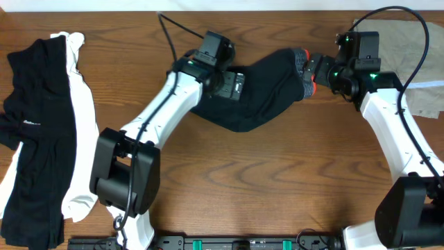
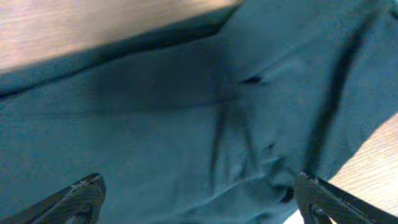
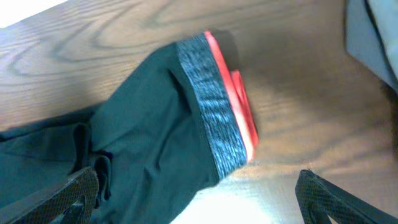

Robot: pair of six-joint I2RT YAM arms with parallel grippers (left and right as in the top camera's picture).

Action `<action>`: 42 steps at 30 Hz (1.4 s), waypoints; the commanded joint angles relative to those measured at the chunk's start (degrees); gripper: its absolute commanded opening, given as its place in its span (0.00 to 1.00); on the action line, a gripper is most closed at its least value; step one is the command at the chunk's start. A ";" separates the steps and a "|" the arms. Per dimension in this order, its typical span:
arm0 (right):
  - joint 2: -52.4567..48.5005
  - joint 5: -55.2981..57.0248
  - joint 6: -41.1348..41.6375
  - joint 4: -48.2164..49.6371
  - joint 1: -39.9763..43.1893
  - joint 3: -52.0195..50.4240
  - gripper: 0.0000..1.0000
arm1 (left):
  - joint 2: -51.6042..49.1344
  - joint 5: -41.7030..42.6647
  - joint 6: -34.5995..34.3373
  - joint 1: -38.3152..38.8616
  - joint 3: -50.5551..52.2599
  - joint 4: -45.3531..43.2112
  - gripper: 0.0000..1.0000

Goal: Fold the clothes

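I am looking down at the long black soft pants (image 1: 267, 90), which are lying bunched in the middle of the brown wooden table (image 1: 277, 180), toward its far edge. Their grey, coral-red-edged waistband (image 1: 303, 69) is pointing right. The left gripper (image 1: 232, 85) is hovering over the pants' left part, fingers spread wide and pinching nothing. The right gripper (image 1: 316, 75) is sitting just beside the waistband, likewise spread and empty.

Bare wood is running broadly from the pants to the near edge. The pile of black and white garments (image 1: 41, 132) is lying well apart along the left edge. The taupe garment (image 1: 402, 62) is filling the far right corner beside the right arm.

The left wrist camera is giving me only dark creased cloth above its fingertips (image 2: 81, 196), with wood at two corners. The right wrist camera is showing the waistband's red edge lying on wood, plus a pale blurred edge at top right, possibly the taupe garment.
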State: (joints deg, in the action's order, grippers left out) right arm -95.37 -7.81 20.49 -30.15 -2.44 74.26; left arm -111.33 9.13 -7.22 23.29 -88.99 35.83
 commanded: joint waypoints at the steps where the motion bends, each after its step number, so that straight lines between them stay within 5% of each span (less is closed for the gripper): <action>1: -2.80 -3.89 -4.55 -1.03 2.27 2.75 0.99 | 1.42 2.51 -2.97 -5.07 -4.85 3.87 0.98; 13: -23.93 -4.02 -16.35 -18.36 5.25 29.53 0.99 | 2.58 1.81 -2.08 -15.82 -9.88 19.50 0.98; 19: -28.85 -4.68 -16.31 -18.75 4.00 30.86 0.95 | 2.58 0.72 -1.40 -16.26 -9.81 19.85 0.98; 23: -31.34 -4.68 -16.50 -18.95 2.25 30.84 0.77 | 2.56 -1.29 -1.38 -16.26 -9.75 19.85 0.98; 27: -33.83 -1.77 -17.03 -18.67 -0.24 30.84 0.70 | 2.56 -3.41 -1.38 -16.26 -9.57 19.89 0.98; 42: -40.41 10.80 -7.19 -17.62 -2.43 30.71 0.58 | 2.27 -4.74 -1.18 -16.26 -8.31 20.76 0.98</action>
State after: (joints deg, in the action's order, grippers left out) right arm -133.03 -0.91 11.09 -47.72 -4.69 104.55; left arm -109.78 5.56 -8.99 7.18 -98.06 56.40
